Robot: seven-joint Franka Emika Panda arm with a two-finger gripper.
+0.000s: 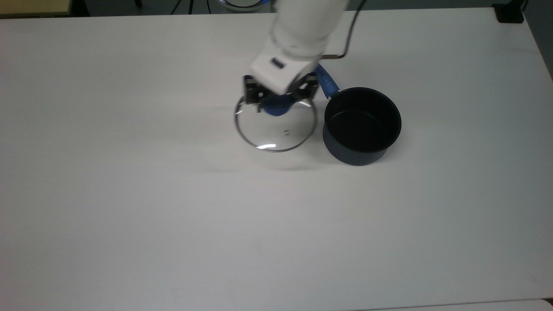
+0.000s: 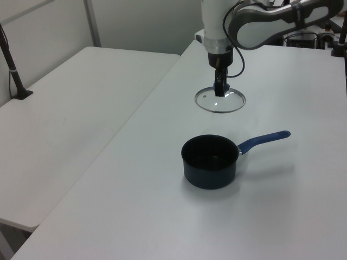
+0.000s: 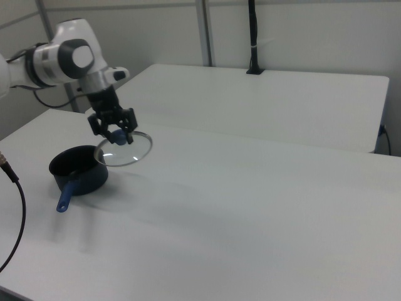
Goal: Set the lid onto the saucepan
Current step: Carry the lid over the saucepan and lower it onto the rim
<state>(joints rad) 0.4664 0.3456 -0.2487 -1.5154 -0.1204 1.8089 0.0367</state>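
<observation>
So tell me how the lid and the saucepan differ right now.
The lid is a flat clear glass disc; the saucepan is a deep dark pot. The lid hangs above the table, held by its knob in the gripper; the saucepan stands on the table, open. Both are round with blue fittings.

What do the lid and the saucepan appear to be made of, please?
The lid: clear glass, since the table shows through it, with a thin metal-looking rim and a blue knob, probably plastic. The saucepan: likely coated metal, matte dark navy outside and black inside; its blue handle looks like plastic, though that is uncertain.
</observation>
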